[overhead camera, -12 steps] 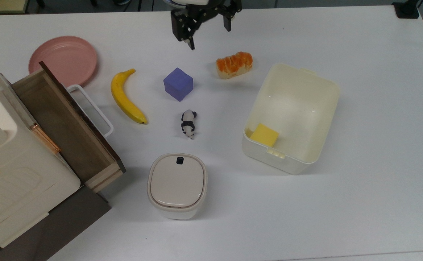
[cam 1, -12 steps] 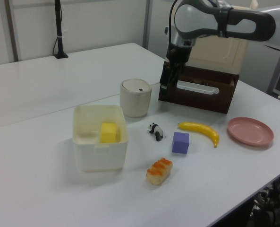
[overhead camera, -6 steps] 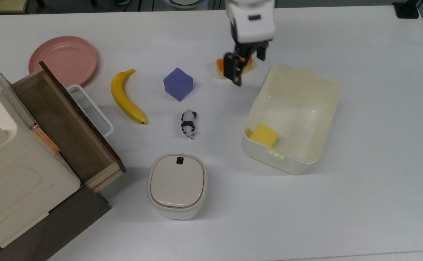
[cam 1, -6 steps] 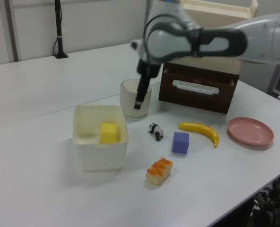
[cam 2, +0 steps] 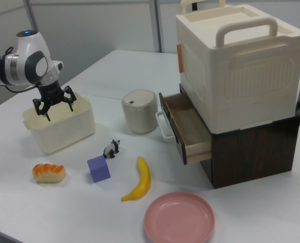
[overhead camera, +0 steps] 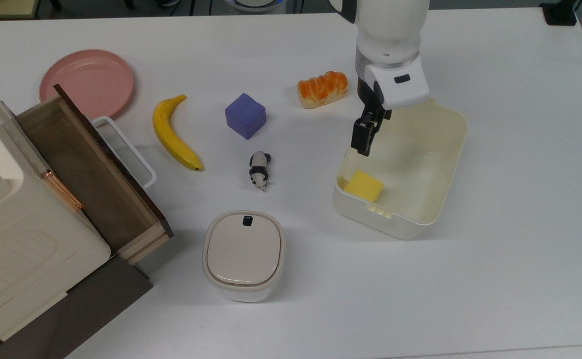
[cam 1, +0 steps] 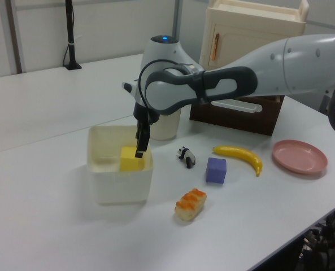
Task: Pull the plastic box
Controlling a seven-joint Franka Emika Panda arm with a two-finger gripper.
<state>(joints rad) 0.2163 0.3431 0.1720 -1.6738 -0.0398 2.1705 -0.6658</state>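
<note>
The plastic box (overhead camera: pixel 448 149) is a lidless cream-white tub on the white table at the top view's right, with a yellow block (overhead camera: pixel 364 185) lying in one corner. It also appears at the left view's left (cam 1: pixel 116 180) and the right view's left (cam 2: pixel 63 131). My gripper (overhead camera: pixel 373 127) hangs open over the box's long rim on the top view's left side, at the end nearer the bread. In the right view the gripper (cam 2: pixel 58 109) has its two fingers spread above the box's opening, holding nothing. The left view has one black finger of the gripper (cam 1: pixel 140 142) just above the yellow block.
Bread (overhead camera: pixel 322 89), a purple cube (overhead camera: pixel 245 115), a toy panda (overhead camera: pixel 259 169) and a banana (overhead camera: pixel 173 133) lie to the top view's left of the box. Further left are a pink plate (overhead camera: pixel 87 82) and a cabinet's open drawer (overhead camera: pixel 86 164). A lidded beige container (overhead camera: pixel 243 254) stands in front.
The arm has swung from the table's far edge, past the bread, to above the box's rim. The fingers stayed open. Nothing on the table has moved.
</note>
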